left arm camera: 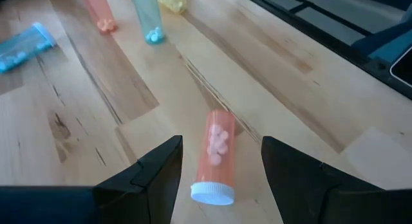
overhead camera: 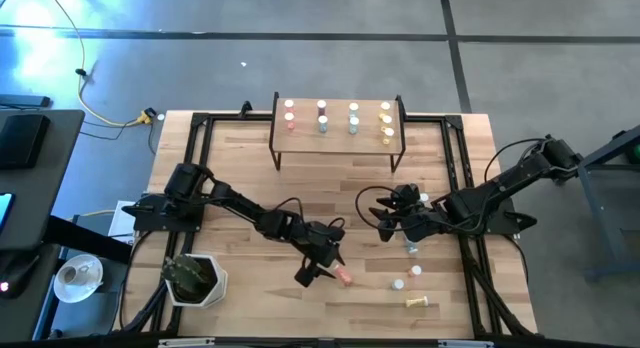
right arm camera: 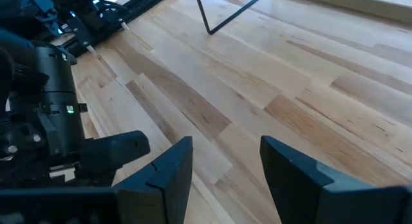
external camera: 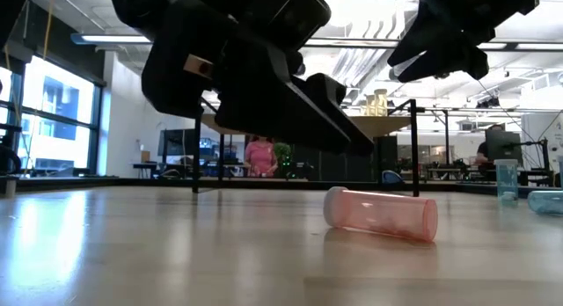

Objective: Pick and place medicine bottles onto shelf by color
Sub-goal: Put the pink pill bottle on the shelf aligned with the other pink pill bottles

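Observation:
A pink medicine bottle (left arm camera: 217,153) with a white cap (left arm camera: 212,193) lies on its side on the tabletop, also seen in the high view (overhead camera: 343,276) and the low view (external camera: 380,214). My left gripper (left arm camera: 222,143) is open just above the table. Its two fingers stand on either side of this bottle without touching it. My right gripper (overhead camera: 383,225) hovers open over bare wood at mid-table, with nothing between its fingers (right arm camera: 225,141). The shelf (overhead camera: 338,138) stands at the far edge and carries several bottles (overhead camera: 353,118) in rows by color.
To the right of the pink bottle, several loose bottles stand or lie on the table: a blue one (overhead camera: 412,248), two small ones (overhead camera: 398,284), and a yellow one on its side (overhead camera: 420,303). A white pot (overhead camera: 195,280) sits near left. Black rails (overhead camera: 465,188) frame the table.

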Robot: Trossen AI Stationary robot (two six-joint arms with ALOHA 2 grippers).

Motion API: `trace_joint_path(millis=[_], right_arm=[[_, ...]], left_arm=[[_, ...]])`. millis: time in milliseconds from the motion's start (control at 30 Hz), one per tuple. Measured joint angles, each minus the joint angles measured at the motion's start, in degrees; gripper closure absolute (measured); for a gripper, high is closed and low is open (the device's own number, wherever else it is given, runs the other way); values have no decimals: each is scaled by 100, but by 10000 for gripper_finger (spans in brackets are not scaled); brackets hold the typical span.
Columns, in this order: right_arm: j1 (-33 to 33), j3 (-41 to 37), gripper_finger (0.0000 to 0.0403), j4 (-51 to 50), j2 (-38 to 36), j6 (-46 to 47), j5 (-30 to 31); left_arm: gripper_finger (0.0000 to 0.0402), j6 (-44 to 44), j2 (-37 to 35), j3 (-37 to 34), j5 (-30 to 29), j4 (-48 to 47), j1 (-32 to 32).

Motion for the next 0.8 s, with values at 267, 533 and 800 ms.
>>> trace_joint_path(millis=[267,533,800], right_arm=[[0,0,229,50,0,0,-11],[0,0,229,88,0,0,-11],[0,0,229,86,1,-1,-11]], left_arm=[[200,-15,225,8,-14,114,0],[200,-68,566,113,-109,123,0],[200,-71,661,129,-91,193,-4]])
